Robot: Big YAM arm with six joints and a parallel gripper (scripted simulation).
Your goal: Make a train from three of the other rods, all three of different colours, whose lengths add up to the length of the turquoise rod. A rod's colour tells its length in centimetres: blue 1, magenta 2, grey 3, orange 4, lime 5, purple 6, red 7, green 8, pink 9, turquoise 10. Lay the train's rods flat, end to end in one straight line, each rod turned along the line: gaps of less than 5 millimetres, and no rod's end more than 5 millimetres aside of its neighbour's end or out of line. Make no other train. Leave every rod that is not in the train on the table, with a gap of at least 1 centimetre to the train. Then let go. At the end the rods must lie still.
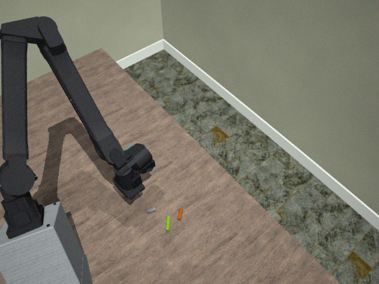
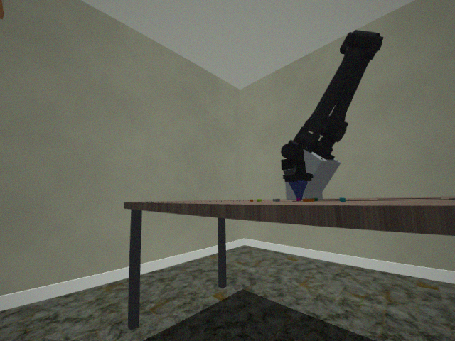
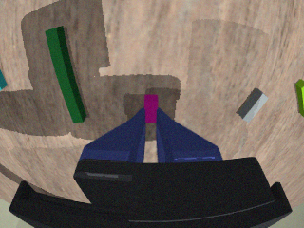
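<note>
Pale olive walls (image 1: 269, 76) (image 2: 92, 128) are meeting in a corner beyond the brown wood-grain counter (image 1: 199, 189) (image 2: 293, 214) (image 3: 223, 62). Its far corner is pointing toward the white skirting board (image 1: 214, 82) (image 2: 312, 253), and its long open edge is running beside the mottled stone floor (image 1: 263, 171) (image 2: 275, 268). From where I'm standing, the black claw with blue fingers (image 1: 129, 186) (image 2: 298, 198) is pinching a small magenta rod (image 2: 298, 199) (image 3: 151, 108) between its tips, low over the counter, well in from that long edge. The rod is lying level, its long axis pointing roughly square to the long edge.

Toward the far corner, a long dark-green rod (image 2: 316, 199) (image 3: 66, 76) is slanting slightly from the magenta one's line, and a turquoise rod (image 1: 129, 147) (image 2: 342, 199) (image 3: 2, 81) is showing partly behind the wrist. Away from that corner, a grey rod (image 1: 151, 210) (image 2: 276, 199) (image 3: 253, 104) is lying askew, nearest the claw; a lime rod (image 1: 167, 223) (image 2: 259, 200) (image 3: 301, 97) and an orange rod (image 1: 179, 213) (image 2: 251, 200) are resting beyond it, the orange one nearer the long edge. Another orange piece (image 2: 308, 199) is showing just beside the claw in the side-on view.
</note>
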